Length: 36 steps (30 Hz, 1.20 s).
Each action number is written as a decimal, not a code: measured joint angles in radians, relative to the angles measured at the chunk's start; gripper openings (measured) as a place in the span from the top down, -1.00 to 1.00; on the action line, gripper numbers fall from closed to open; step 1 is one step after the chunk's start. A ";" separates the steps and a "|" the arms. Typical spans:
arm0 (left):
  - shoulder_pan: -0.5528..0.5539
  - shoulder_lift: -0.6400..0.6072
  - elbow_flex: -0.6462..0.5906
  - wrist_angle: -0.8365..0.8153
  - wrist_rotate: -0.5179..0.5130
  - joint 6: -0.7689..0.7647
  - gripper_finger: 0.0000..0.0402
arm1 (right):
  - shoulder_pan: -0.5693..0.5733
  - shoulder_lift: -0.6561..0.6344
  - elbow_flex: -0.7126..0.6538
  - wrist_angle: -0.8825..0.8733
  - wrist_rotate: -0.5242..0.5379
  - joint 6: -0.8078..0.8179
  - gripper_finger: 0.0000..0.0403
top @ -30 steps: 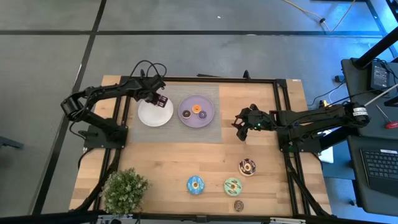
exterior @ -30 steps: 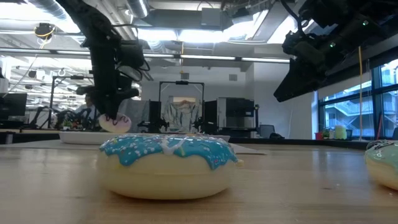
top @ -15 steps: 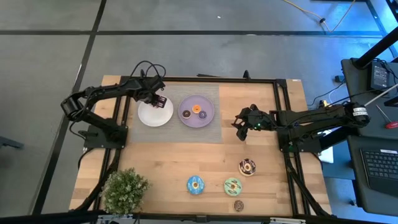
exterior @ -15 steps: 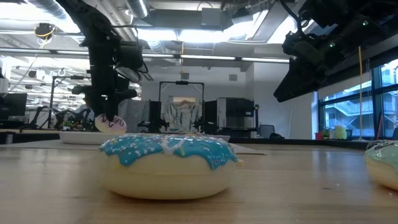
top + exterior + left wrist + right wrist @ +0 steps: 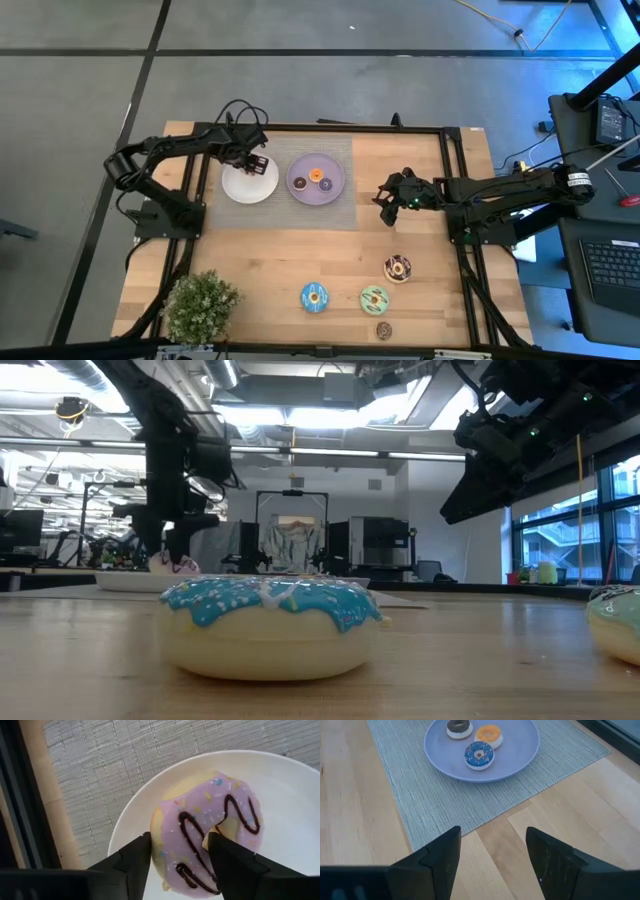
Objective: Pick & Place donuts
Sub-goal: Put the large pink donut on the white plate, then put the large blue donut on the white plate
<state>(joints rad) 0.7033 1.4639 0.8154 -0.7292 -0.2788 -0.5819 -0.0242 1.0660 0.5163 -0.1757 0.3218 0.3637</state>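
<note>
My left gripper (image 5: 257, 162) is over the white plate (image 5: 248, 185) on the grey mat, part open around the pink-iced donut (image 5: 205, 830) with chocolate stripes. In the low view the pink donut (image 5: 172, 563) sits at plate height. My right gripper (image 5: 388, 205) hovers open over bare wood to the right of the mat. Three mini donuts, dark brown (image 5: 458, 727), orange (image 5: 489, 735) and blue-purple (image 5: 479, 754), lie flat on the lilac plate (image 5: 335, 190). The chocolate (image 5: 398, 267), blue (image 5: 314, 297) and green (image 5: 375, 298) donuts and a dark mini (image 5: 384, 331) lie flat on the wood near the near edge. My left gripper is part open around one side of the pink donut's ring (image 5: 175, 850), one finger at the outer rim and the other at the hole. The fingers come from above, pointing down. The donut is tilted, low over the white plate (image 5: 280, 800); whether it touches the plate I cannot tell.
A potted plant (image 5: 200, 305) stands at the near left corner. The grey mat (image 5: 330, 215) carries both plates at the far middle. Black frame rails run along the table's edges. Bare wood lies between the mat and the donuts near the near edge.
My left gripper has moved down and a little toward the table's left edge, carrying the pink donut from above the white plate down to plate height. The right arm has kept still.
</note>
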 joint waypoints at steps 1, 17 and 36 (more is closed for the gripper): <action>0.000 0.001 0.000 0.000 -0.008 0.000 0.02 | 0.000 0.000 0.000 0.000 0.000 0.000 -0.12; 0.000 0.001 0.000 0.000 -0.026 0.027 -0.37 | 0.000 0.000 0.000 0.000 0.000 -0.002 -0.12; -0.254 -0.216 0.085 0.237 0.330 0.172 -0.37 | 0.001 0.000 0.000 0.053 -0.009 -0.003 -0.12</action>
<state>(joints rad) 0.4494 1.2479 0.9001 -0.4924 0.0509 -0.4096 -0.0235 1.0660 0.5163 -0.1230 0.3130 0.3605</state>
